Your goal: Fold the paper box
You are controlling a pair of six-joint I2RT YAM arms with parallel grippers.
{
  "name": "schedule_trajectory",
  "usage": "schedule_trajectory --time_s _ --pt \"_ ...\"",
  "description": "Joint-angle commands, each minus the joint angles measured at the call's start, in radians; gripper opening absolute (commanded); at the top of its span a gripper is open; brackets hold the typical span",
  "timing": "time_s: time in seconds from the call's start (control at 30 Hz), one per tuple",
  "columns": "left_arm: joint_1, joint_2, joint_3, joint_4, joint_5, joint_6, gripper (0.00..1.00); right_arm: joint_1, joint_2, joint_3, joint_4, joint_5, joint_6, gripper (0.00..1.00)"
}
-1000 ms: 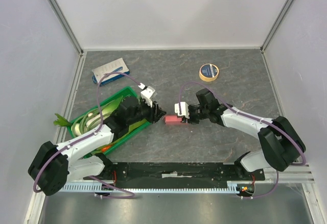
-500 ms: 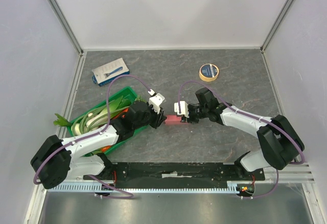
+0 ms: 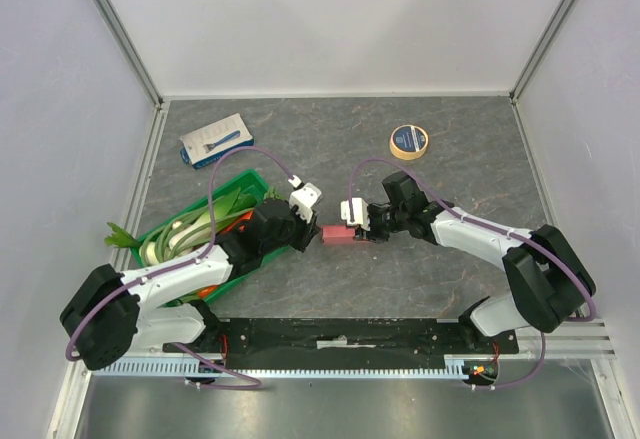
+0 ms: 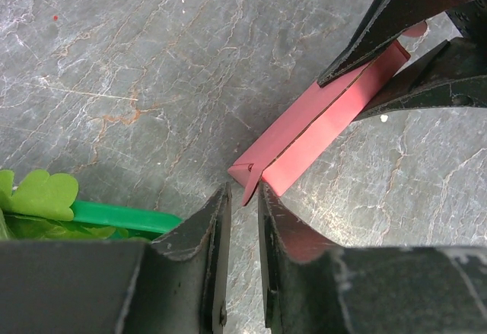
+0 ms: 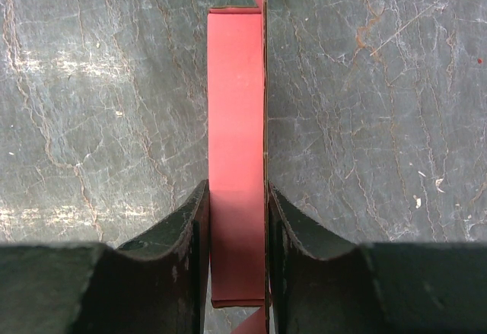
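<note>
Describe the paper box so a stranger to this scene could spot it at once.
On the dark stone-patterned table, look at the middle, where the two arms meet. The paper box sits there, clamped in the right pincer, its end flap between the left pincer tips. It is the only pink thing: a slim long card box, unlike the green crate beside it.

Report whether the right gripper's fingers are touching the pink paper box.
Touching. The right wrist view shows the right gripper clamped on the paper box, both fingers flush against its long sides, no gap.
</note>
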Motion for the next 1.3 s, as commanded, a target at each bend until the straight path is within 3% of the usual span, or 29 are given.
schedule_trajectory --time_s 0.0,0.33,0.6,0.73,1.03,1.27 --pt "-0.001 0.015 0.04 0.033 0.011 0.04 0.26 -0.004 0.013 0.018 -0.052 0.002 -0.002 0.26" --pt "-0.004 0.066 0.09 0.029 0.042 -0.029 0.02 -0.004 0.021 0.023 -0.061 0.002 -0.008 0.25" --pt "-0.008 0.149 0.232 -0.155 -0.073 -0.357 0.02 -0.002 0.034 0.036 -0.072 0.004 -0.01 0.24" --pt "-0.063 0.207 0.297 -0.225 -0.219 -0.462 0.02 -0.001 0.037 0.038 -0.075 0.004 -0.01 0.24" --pt "-0.149 0.291 0.325 -0.26 -0.389 -0.516 0.02 0.001 0.036 0.044 -0.077 -0.005 -0.004 0.23" --pt "-0.151 0.291 0.261 -0.2 -0.406 -0.494 0.02 0.001 0.048 0.052 -0.077 0.001 0.002 0.23"
